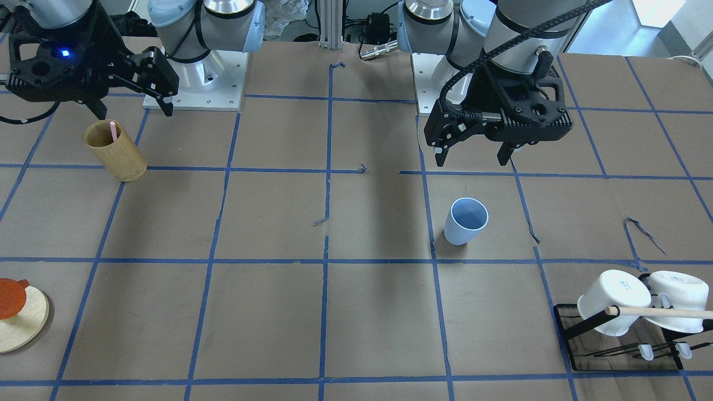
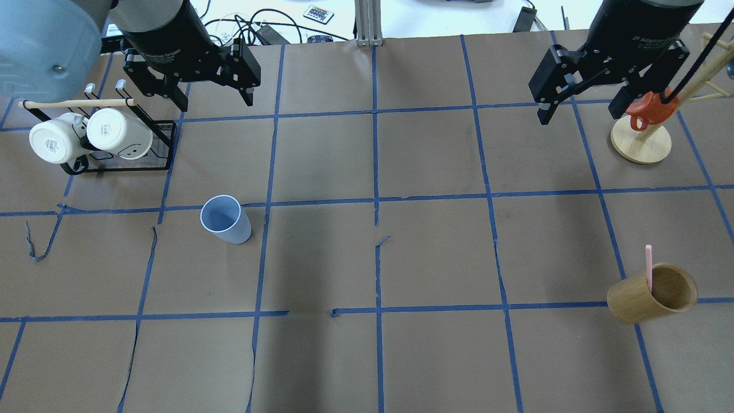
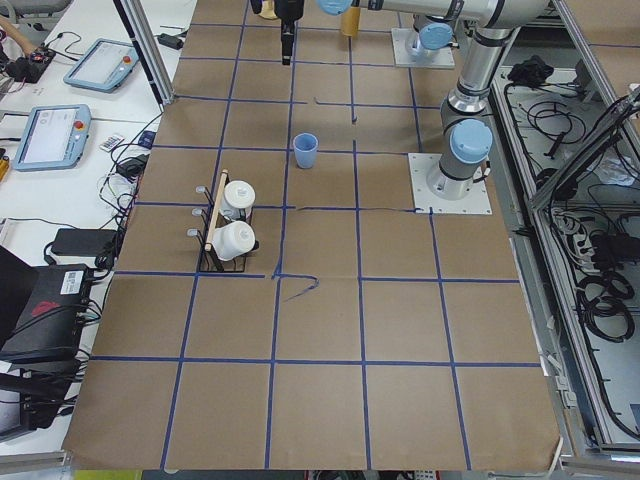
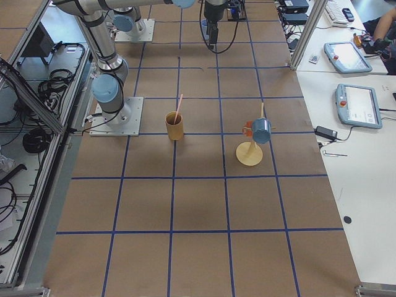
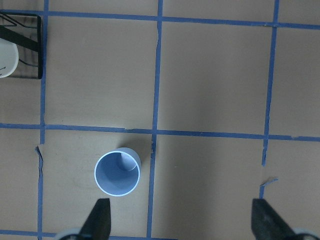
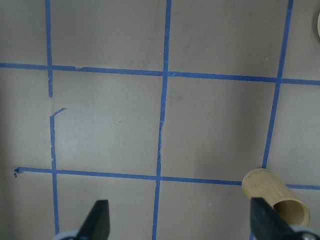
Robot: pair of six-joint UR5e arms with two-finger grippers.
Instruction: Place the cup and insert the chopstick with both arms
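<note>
Grippers, two, black, two-fingered. We log the left gripper [image 2: 215,103] as spread wide and empty, hanging above the brown paper-covered table with its blue tape grid [image 2: 436,252]. The right gripper [image 2: 579,115] is likewise spread wide, with nothing between its fingers.

Item one: small light-blue plastic cup [image 2: 225,219], handleless and tapering. It stands upright on the table, mouth up and empty inside, on the left arm's side. It is near the left gripper but apart from it. In the left wrist view it sits close to one fingertip, off-centre in the gap.

Item two: thin pale-pink chopstick [image 2: 648,267]. It stands in the tan bamboo cylinder [image 2: 652,300] on the right arm's side, leaning at the rim. It is well apart from the cup and from the right gripper.

Progress, in our judgement:
- The cup rests on the table, though we cannot tell whether this is its intended spot.
- The chopstick is neither grasped nor in the cup, so fetching and inserting it both remain.

Hidden or unclear:
- The chopstick's lower part is inside the bamboo cylinder.
- The right wrist view cuts the cylinder at its lower corner, and we make out no stick there.
- Both wrist views show only fingertips at the bottom edge.
- The side views crop the grippers at the top.
- In the overhead view, the right gripper covers part of the orange mug [image 1: 10,298] on its round wooden stand [image 1: 25,323].
</note>
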